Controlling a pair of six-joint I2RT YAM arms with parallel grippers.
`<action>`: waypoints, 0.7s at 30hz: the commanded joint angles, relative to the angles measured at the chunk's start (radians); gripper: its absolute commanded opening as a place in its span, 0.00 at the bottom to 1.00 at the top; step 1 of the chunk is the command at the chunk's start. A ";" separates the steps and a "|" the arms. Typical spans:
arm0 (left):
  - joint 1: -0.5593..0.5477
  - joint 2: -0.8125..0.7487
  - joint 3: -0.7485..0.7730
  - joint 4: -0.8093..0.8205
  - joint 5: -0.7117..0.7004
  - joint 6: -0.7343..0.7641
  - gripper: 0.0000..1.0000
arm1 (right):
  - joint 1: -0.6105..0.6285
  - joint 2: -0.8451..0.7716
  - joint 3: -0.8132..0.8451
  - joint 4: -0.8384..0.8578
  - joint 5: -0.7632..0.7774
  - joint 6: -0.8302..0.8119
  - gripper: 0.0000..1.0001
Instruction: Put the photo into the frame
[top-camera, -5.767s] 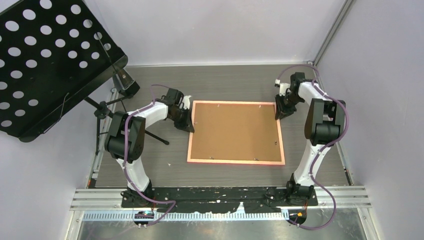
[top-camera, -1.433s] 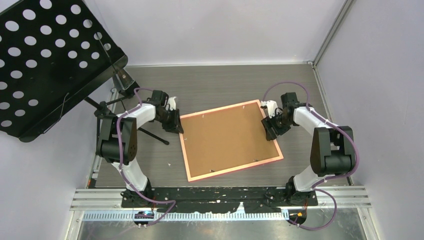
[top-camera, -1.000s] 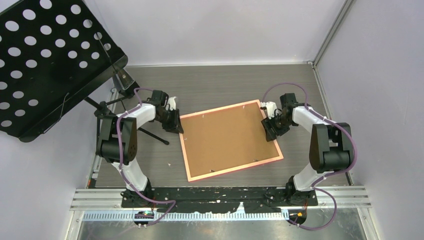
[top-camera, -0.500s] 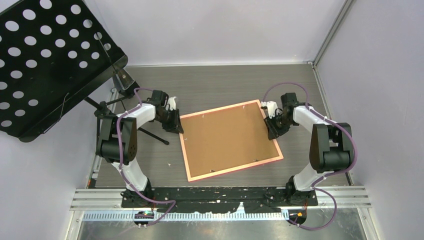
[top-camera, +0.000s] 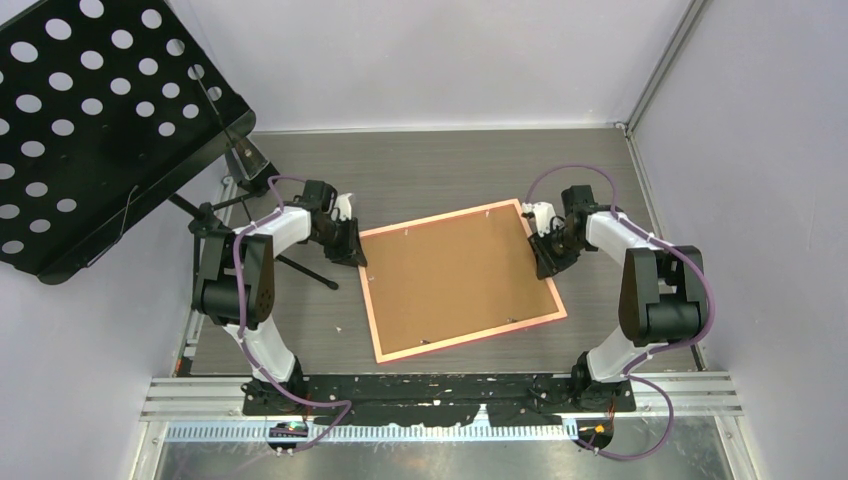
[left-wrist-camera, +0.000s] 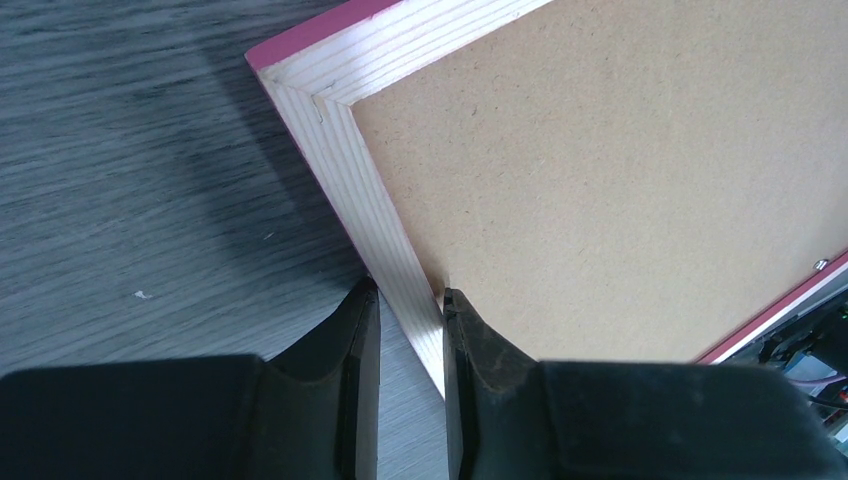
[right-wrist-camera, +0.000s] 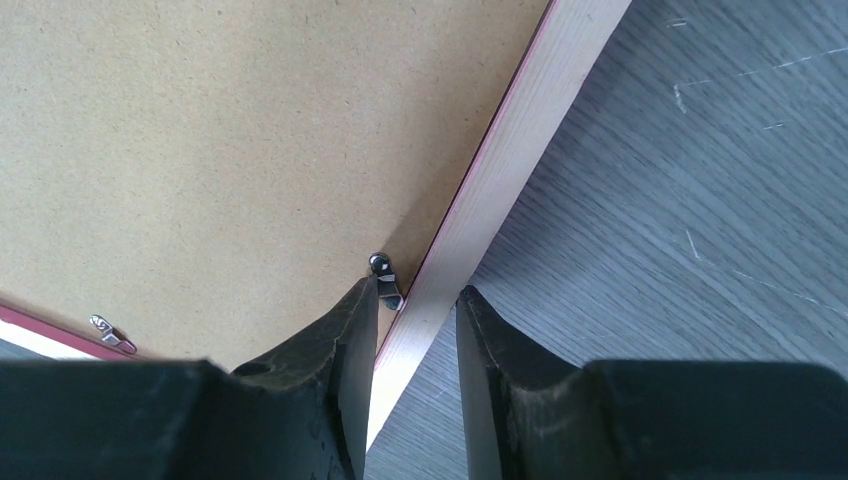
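Note:
The frame (top-camera: 460, 280) lies face down on the table, turned at an angle, its brown board back up with small clips (right-wrist-camera: 385, 275). My left gripper (top-camera: 355, 255) is at the frame's far left corner. In the left wrist view it (left-wrist-camera: 403, 295) is shut across the pale wooden left rail (left-wrist-camera: 340, 130). My right gripper (top-camera: 545, 262) is at the frame's right edge. In the right wrist view it (right-wrist-camera: 417, 290) is shut across the right rail (right-wrist-camera: 520, 140), beside a clip. The photo is not in view.
A black perforated music stand (top-camera: 90, 120) hangs over the far left corner, and its thin legs (top-camera: 300, 265) reach the table just left of my left gripper. Walls close in the table at the back and right.
Since the oldest frame the frame has turned counterclockwise and shifted left, with both grippers on it. Over the last second nothing has visibly moved apart from a slight shift of the right gripper.

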 joint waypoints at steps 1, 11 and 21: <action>-0.004 0.029 0.011 0.015 0.009 0.024 0.22 | 0.002 -0.057 0.005 0.087 0.021 -0.020 0.20; -0.003 0.030 0.012 0.013 0.011 0.025 0.21 | 0.003 -0.089 0.017 0.054 0.045 -0.091 0.19; -0.004 0.034 0.014 0.012 0.012 0.027 0.20 | 0.009 -0.076 0.018 0.048 0.033 -0.088 0.41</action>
